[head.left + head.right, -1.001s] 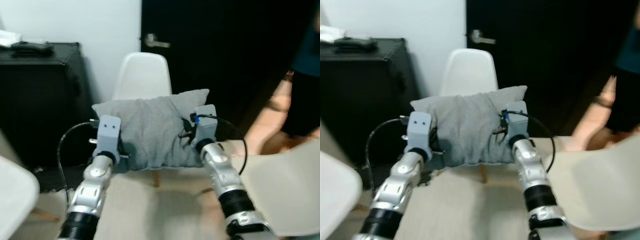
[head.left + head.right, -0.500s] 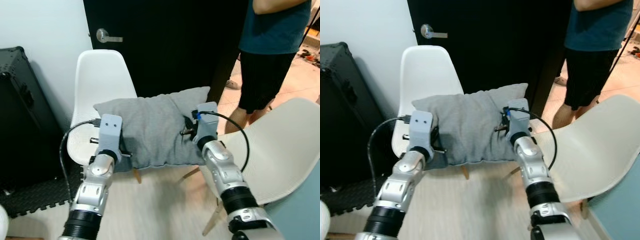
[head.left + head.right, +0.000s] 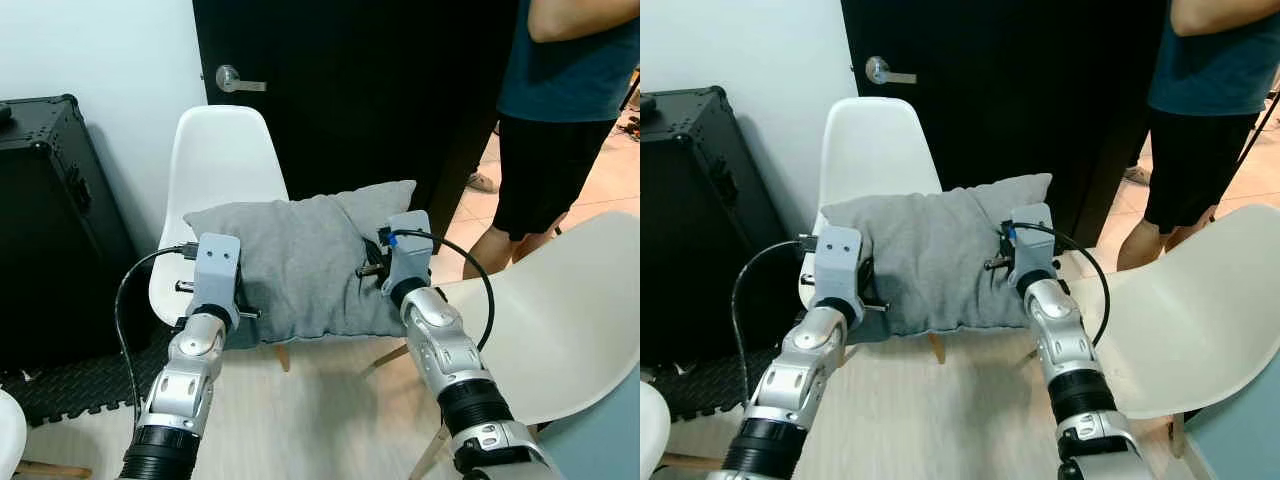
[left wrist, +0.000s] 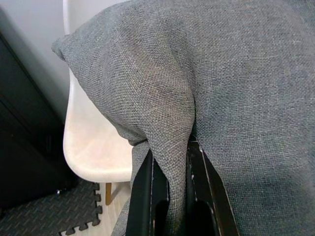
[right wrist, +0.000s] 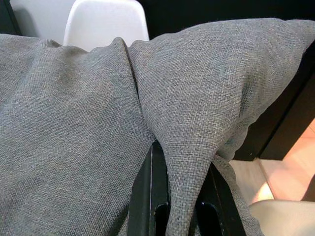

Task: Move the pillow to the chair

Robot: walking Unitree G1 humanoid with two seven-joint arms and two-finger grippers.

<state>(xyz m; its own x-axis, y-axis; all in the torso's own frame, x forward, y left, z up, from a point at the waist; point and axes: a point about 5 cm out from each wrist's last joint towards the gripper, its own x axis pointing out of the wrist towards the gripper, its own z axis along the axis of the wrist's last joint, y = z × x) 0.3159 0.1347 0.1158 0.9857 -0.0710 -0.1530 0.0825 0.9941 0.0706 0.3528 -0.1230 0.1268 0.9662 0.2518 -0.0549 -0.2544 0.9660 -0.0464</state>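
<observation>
A grey fabric pillow (image 3: 300,255) hangs in the air between my two arms, just in front of a white shell chair (image 3: 222,160) that stands against the wall. My left gripper (image 4: 170,184) is shut on a fold at the pillow's left edge, with its black fingers (image 4: 142,191) on either side of the cloth. My right gripper (image 5: 181,189) is shut on a fold near the pillow's right end. The pillow (image 3: 930,250) covers the front of the chair's seat (image 4: 93,152).
A second white chair (image 3: 560,320) stands close on my right. A person in a dark teal shirt and black shorts (image 3: 560,130) stands at the back right by the black door (image 3: 380,90). A black case (image 3: 50,220) stands on the left, with black foam mat (image 3: 80,385) below.
The camera has swung: the white chair now sits a little further right and the black case shows more. Both grippers keep their hold on the pillow.
</observation>
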